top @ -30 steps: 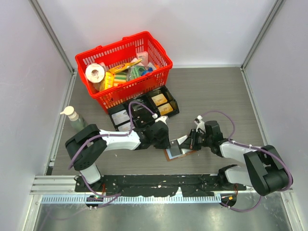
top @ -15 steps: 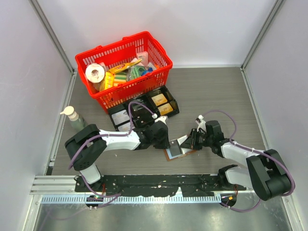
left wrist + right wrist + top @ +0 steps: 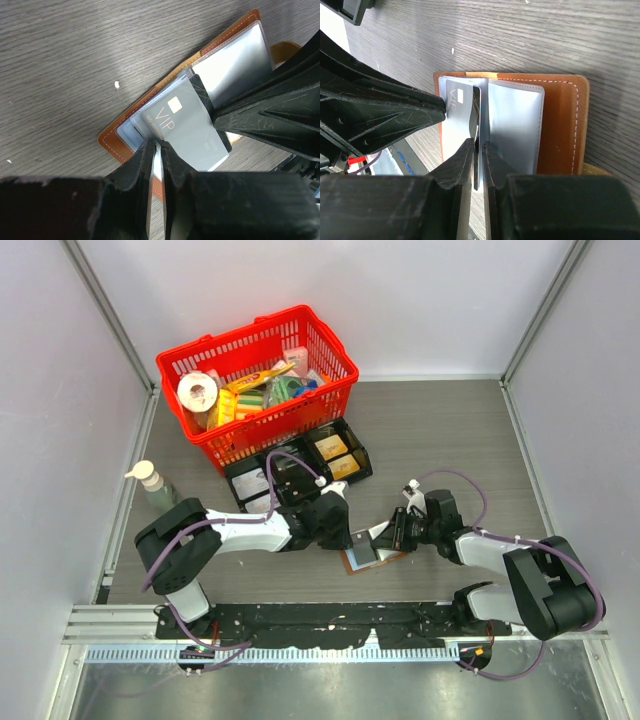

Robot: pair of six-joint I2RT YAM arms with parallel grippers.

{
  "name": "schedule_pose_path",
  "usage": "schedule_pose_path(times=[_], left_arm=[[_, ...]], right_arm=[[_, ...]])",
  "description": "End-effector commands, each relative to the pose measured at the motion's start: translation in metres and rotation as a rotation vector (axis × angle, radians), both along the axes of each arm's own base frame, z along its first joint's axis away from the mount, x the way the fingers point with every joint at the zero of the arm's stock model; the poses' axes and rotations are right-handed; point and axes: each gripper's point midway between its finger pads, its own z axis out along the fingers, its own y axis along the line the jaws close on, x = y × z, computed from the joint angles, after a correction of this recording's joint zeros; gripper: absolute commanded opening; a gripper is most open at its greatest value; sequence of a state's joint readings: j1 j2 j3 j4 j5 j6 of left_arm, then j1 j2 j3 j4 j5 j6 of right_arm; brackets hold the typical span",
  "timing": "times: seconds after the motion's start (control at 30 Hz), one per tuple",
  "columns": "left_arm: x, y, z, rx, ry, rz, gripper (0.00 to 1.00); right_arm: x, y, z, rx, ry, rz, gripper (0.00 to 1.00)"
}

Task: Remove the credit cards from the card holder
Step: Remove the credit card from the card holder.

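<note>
The brown card holder (image 3: 374,558) lies open on the table between both arms. In the left wrist view its tan-edged cover (image 3: 116,142) holds clear sleeves, and a grey credit card (image 3: 186,126) marked VIP sticks halfway out. My left gripper (image 3: 156,148) is shut on the edge of the clear sleeve at that card's side. In the right wrist view my right gripper (image 3: 479,145) is closing on the edge of a dark card in the card holder (image 3: 565,125). The two grippers' fingertips nearly touch over the holder (image 3: 368,538).
A black divided tray (image 3: 246,483) with small items sits just behind the left gripper. A red basket (image 3: 330,396) full of goods stands behind it. A pump bottle (image 3: 155,488) stands at the left wall.
</note>
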State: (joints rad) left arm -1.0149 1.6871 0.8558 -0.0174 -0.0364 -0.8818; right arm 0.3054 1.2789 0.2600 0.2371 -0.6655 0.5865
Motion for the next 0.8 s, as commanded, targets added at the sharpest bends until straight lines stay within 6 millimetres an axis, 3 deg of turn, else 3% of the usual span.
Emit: schedule_pose_path(times=[0.0,0.17,0.5,0.77], left_arm=[[-0.012,0.028,-0.025,0.125,0.033,-0.005,0.15],[-0.012,0.029,-0.025,0.126,0.032,-0.004,0.15],[-0.011,0.028,-0.025,0.126,0.031,-0.008,0.14],[-0.011,0.028,-0.024,0.125,0.031,-0.008,0.13]], right_arm=[[0.013,0.007,0.016,0.042,-0.061,0.011,0.16],[0.012,0.006,0.015,0.033,-0.063,0.014,0.01],[0.019,-0.013,0.015,-0.056,-0.100,-0.069,0.01],[0.017,-0.010,0.012,-0.049,-0.079,-0.048,0.01]])
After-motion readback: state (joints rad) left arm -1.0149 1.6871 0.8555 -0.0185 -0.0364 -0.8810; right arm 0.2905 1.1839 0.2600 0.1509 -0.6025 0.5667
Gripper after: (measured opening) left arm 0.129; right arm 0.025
